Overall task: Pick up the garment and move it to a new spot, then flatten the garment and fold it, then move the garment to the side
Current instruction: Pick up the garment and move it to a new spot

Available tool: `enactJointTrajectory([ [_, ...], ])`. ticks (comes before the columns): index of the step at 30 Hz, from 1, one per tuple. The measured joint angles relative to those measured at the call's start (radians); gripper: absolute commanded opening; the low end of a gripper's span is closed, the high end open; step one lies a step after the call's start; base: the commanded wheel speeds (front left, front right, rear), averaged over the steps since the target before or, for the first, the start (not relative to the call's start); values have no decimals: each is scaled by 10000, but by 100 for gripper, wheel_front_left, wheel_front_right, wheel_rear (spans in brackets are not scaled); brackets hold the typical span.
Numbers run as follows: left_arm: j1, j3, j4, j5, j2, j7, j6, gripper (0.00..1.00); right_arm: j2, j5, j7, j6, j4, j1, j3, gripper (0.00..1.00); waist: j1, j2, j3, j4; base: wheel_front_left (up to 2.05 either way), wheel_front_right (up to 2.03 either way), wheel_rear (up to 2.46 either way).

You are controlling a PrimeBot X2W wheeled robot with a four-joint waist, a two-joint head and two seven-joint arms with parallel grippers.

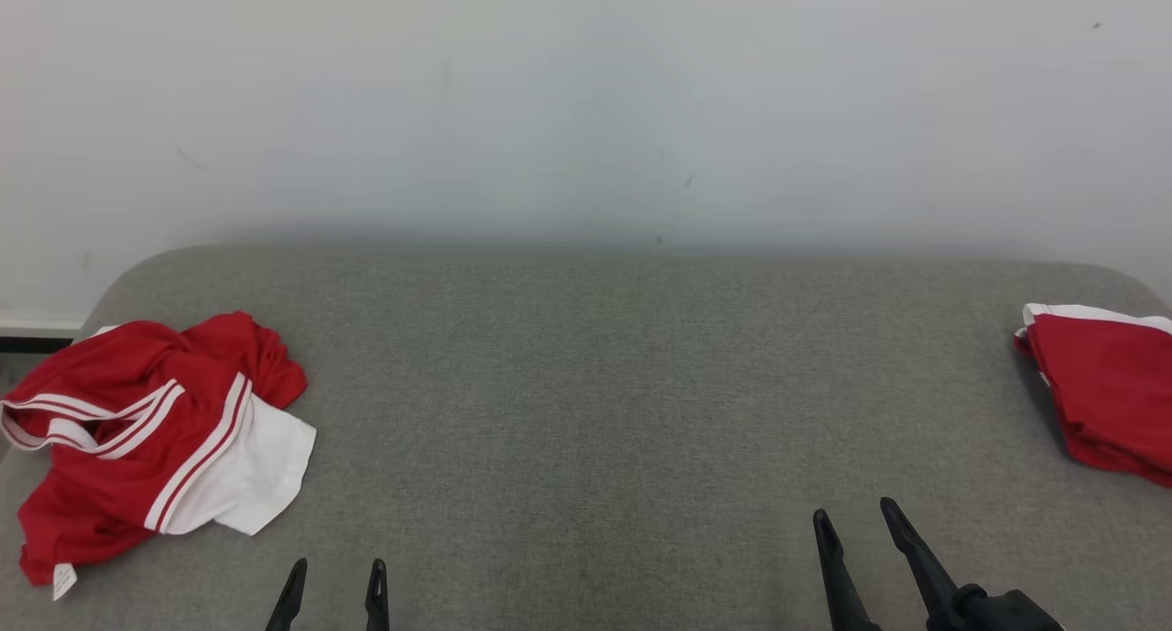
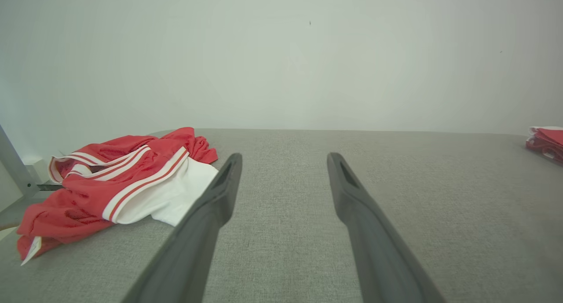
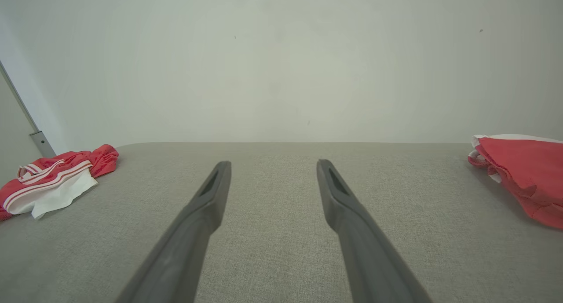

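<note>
Low at the head view's left: left gripper (image 1: 337,565), fingers spread as wide as they go, nothing between them, nothing clamped. Along its own wrist view, the same two dark fingers parted over bare grey top (image 1: 586,384), tips pointing toward the wall (image 1: 586,109). Left finger's tip near the white flap of the garment (image 1: 137,429) but apart from it. Hard to tell whether resting on the top or hanging just above.

Low at the right: right gripper (image 1: 853,509), likewise fully parted and empty, fingers leaning up and leftward in the head view. Bare top between and ahead of its fingers, all cloth well off to either side.

Far left on the top, near its rounded corner: garment, red with white stripes and a white panel, crumpled in a loose heap, a small white label (image 1: 64,579) at its near edge. Just beyond and left of the left gripper, well apart from the right one.

At the far right edge, cut by the frame: second red piece (image 1: 1108,384) with white trim, folded flat, lying near the right gripper yet not touching it.
</note>
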Motion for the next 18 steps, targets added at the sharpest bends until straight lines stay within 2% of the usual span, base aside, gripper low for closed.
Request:
enactJointTrajectory([
  [18,-40,48,-370,134,-2,-8,245,100,-29,263,2,0,-61,-58,706,100,0,0,28,1883,0,0,0],
])
